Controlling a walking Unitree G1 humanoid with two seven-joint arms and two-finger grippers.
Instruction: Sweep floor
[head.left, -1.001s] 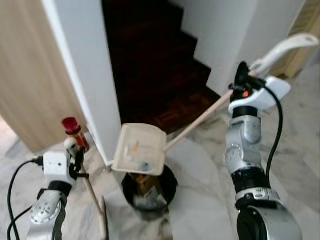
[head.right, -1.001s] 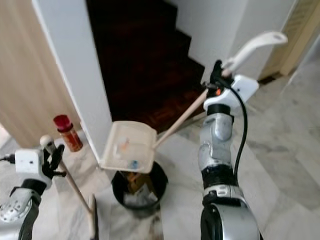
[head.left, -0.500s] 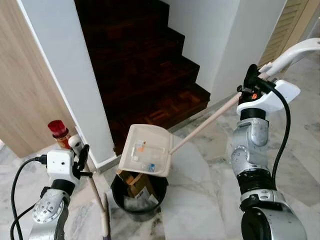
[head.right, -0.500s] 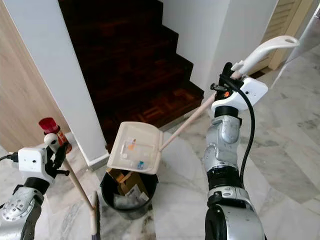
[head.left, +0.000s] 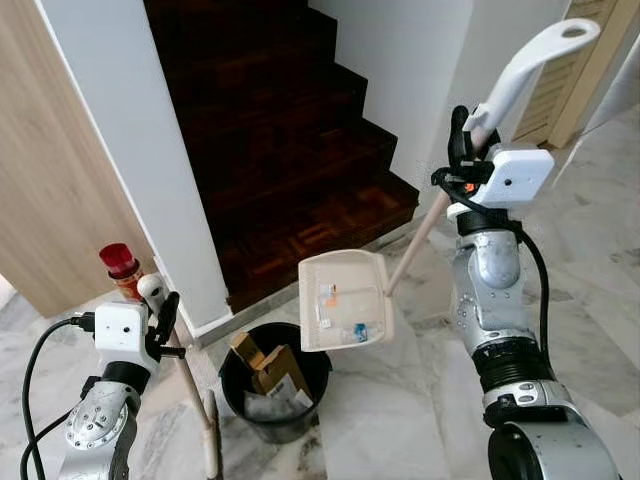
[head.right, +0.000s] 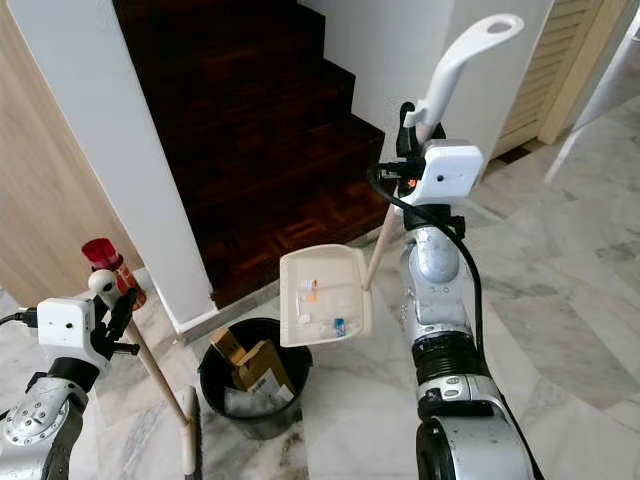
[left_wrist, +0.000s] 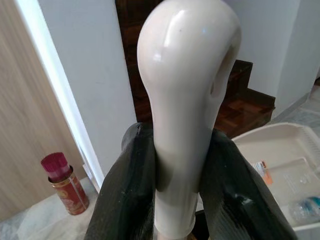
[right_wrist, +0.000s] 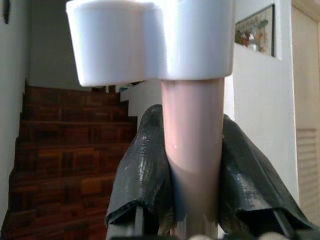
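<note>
My right gripper (head.left: 462, 135) is shut on the dustpan handle (head.left: 520, 70), a long pale stick with a white grip, held high at the right. The cream dustpan (head.left: 345, 300) hangs tilted just right of the black bin (head.left: 273, 385), with small bits of litter lying in it. My left gripper (head.left: 160, 318) is shut on the broom handle (left_wrist: 185, 110) just under its white knob, low at the left. The broom stick (head.left: 190, 395) slants down to the marble floor. The bin holds cardboard and paper scraps.
A dark wooden staircase (head.left: 280, 130) rises straight ahead between white walls. A red-capped can (head.left: 120, 268) stands by the foot of the left wall (head.left: 130, 150). A louvred door (head.left: 560, 80) is at the far right. Marble floor (head.left: 400, 420) spreads to the right.
My right arm has swung the dustpan handle more upright, and the pan has moved right, off the bin's mouth, and tilted nearer level. The left gripper and broom have shifted too.
</note>
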